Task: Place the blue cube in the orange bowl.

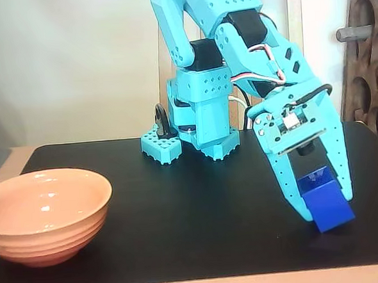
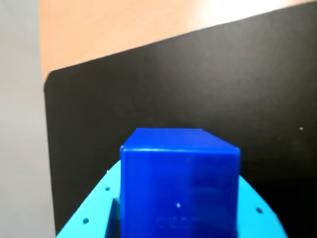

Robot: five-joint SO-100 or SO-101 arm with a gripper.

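Observation:
The blue cube (image 1: 325,202) sits between the turquoise fingers of my gripper (image 1: 328,207) at the right of the black mat, tilted, its lower corner at or just above the mat. The gripper is shut on it. In the wrist view the blue cube (image 2: 179,183) fills the lower middle, clamped against the turquoise jaw. The orange bowl (image 1: 44,214) stands upright and empty at the mat's front left, far from the gripper.
The black mat (image 1: 193,205) covers a wooden table (image 2: 124,29). The arm's turquoise base (image 1: 198,131) stands at the back middle, with a small black clamp (image 1: 162,124) on its left foot. A brown perforated panel (image 1: 367,60) is at the far right.

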